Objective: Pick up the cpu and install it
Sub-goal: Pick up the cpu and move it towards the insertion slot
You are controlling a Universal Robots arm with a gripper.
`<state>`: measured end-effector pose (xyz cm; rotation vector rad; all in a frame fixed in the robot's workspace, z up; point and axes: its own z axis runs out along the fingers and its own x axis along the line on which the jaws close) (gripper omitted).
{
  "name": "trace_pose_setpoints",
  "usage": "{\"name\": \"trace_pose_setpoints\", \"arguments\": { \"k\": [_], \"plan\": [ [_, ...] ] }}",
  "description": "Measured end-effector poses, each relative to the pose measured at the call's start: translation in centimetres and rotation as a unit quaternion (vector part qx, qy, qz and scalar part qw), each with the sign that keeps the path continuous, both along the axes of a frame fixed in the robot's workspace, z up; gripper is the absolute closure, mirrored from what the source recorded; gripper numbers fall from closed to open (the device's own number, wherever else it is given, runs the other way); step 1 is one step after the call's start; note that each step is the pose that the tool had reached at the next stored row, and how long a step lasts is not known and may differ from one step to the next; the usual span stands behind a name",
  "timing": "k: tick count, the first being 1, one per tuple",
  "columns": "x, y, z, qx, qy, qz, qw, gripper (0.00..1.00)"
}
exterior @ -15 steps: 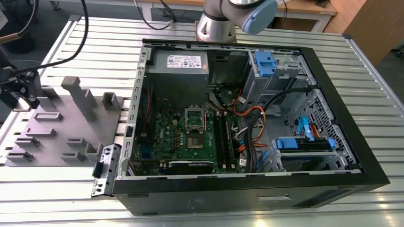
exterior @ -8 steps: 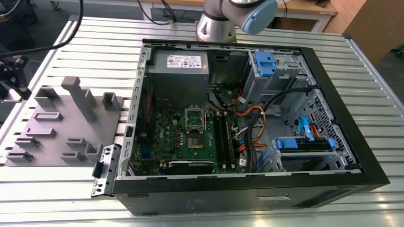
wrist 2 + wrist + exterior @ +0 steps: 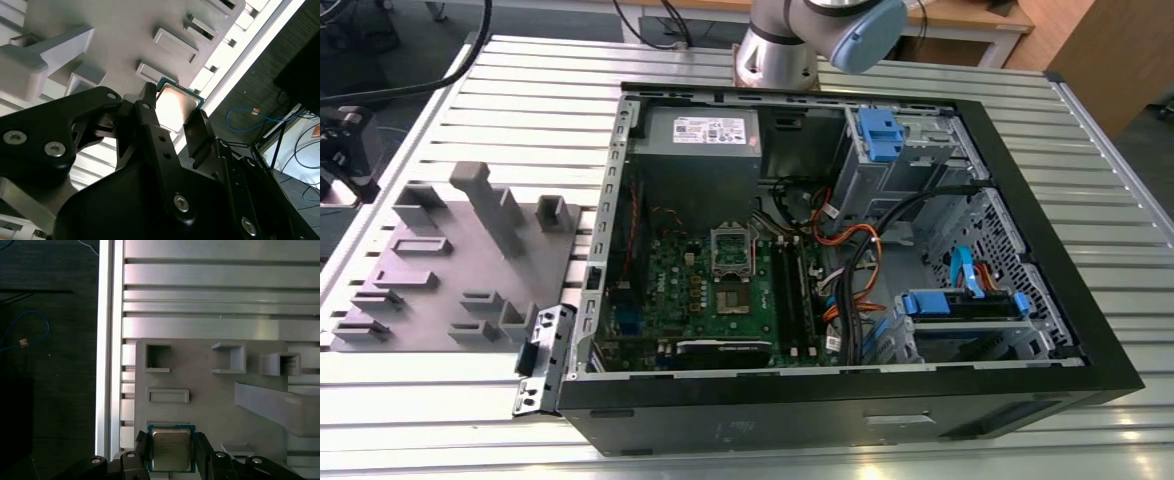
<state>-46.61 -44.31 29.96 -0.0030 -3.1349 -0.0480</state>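
Jaws are clamped on both sides of the cpu [image 3: 171, 450], holding it above the grey tray [image 3: 210, 400], which lies on the slatted surface [image 3: 220, 290] at the exterior view's left of the open computer case [image 3: 827, 420].

The cpu [image 3: 171, 449] clamped flat in the gripper [image 3: 171, 439].
Small square chip with silvery-grey top and green rim; two opposite edges are pinched, and it hangs above the grey tray [image 3: 210, 395].
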Motion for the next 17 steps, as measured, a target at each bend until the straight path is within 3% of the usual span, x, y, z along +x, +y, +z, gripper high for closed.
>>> {"name": "trace_pose_setpoints", "arguments": {
  "k": [3,6,17],
  "plan": [
    [0.00,0.00,0.26,-0.0001,0.0002,0.000,1.00000,0.53],
    [0.00,0.00,1.01,0.0000,0.0001,0.000,1.00000,0.53],
    [0.00,0.00,4.95,0.0000,0.0000,0.000,1.00000,0.53]
  ]
}}
